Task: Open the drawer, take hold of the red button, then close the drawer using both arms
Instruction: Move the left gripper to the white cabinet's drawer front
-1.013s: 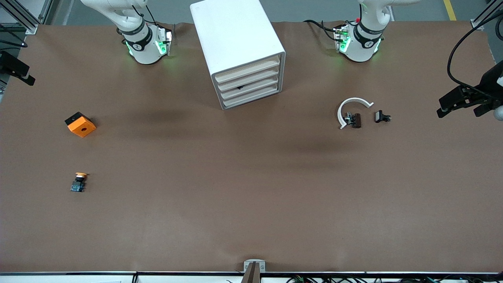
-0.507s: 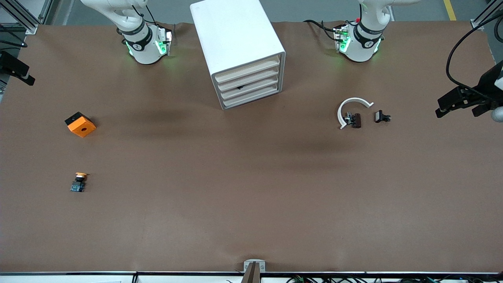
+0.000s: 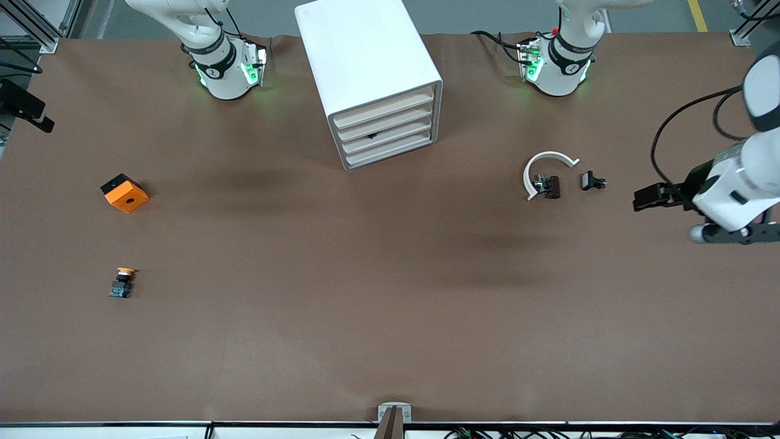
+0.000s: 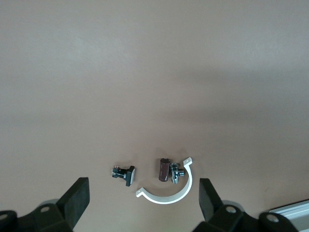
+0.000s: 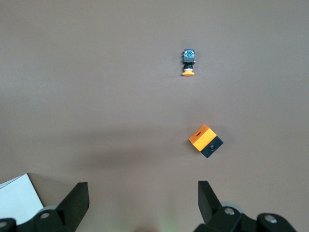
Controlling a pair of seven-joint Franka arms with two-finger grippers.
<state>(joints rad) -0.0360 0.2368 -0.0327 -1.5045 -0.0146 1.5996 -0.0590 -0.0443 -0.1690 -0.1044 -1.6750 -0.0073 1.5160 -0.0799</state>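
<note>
Both black two-finger grippers gape wide, empty: left gripper (image 4: 144,205) over brown table (image 3: 390,292) near white curved clip (image 3: 544,169); right gripper (image 5: 143,203) waits at its end.

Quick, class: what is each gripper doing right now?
Left gripper: open, holding nothing, over the table.
Right gripper: open, holding nothing, over the table.
</note>
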